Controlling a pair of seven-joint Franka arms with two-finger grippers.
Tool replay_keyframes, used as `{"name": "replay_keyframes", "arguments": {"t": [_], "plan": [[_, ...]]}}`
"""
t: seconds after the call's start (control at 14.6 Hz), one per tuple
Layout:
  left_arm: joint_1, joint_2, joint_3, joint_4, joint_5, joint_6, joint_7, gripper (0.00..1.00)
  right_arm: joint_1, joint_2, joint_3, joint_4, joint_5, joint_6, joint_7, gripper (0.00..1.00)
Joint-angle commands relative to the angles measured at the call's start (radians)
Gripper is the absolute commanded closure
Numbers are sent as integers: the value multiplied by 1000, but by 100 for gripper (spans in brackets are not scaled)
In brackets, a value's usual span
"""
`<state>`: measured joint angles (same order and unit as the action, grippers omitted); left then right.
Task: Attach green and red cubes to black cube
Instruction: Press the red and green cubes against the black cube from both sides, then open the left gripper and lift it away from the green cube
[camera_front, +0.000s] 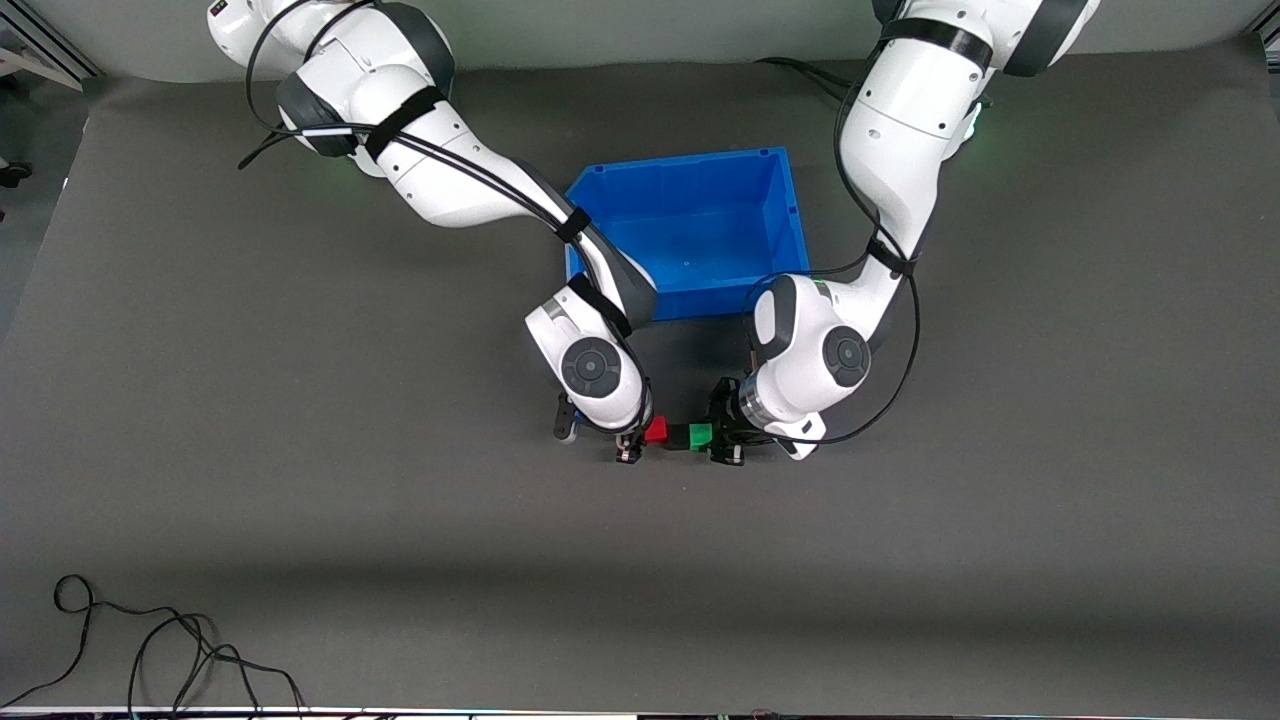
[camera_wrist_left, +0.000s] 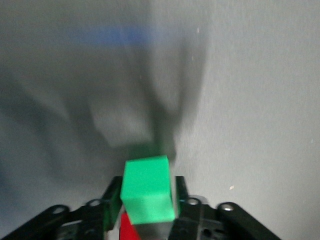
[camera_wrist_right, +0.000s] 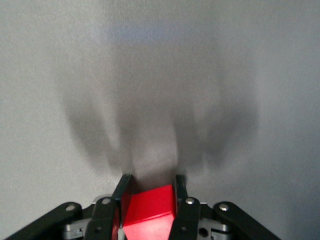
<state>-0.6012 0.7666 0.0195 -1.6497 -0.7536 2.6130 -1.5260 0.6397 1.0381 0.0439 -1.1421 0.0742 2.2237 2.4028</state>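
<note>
Grey mat (camera_front: 300, 450), blue bin (camera_front: 690, 235), cable (camera_front: 150, 650) at edge.

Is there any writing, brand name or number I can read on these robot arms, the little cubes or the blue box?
None can be read in any view.
The blue bin, the red cube, the green cube and the black cube between them show plain faces.
The right gripper and left gripper, each shut on its cube, carry no legible marking.

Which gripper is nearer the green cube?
Left. The left gripper is shut on the green cube. The right gripper holds the red cube, with the black cube between red and green.
</note>
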Motion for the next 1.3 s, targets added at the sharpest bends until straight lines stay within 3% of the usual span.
{"name": "replay_keyframes", "arguments": {"t": [0.0,0.48,0.82,0.89,0.96,1.09,1.23], "plan": [[-17,17,10,39,5,1,-22,0,21,74,-4,87,6,1,51,100],[86,-39,17,41,106,-102,-20,0,21,74,-4,87,6,8,64,100],[213,-142,17,34,189,-311,104,0,9,63,-4,88,9,5,55,100],[253,-171,17,34,192,-380,162,0,9,62,-4,90,9,7,52,96],[288,-193,19,33,192,-440,220,0,8,62,-4,100,9,7,52,83],[359,-239,20,36,267,-540,311,0,9,54,-6,110,4,5,24,1],[402,-274,22,39,348,-594,395,0,8,30,-7,110,4,-1,6,1]]}}
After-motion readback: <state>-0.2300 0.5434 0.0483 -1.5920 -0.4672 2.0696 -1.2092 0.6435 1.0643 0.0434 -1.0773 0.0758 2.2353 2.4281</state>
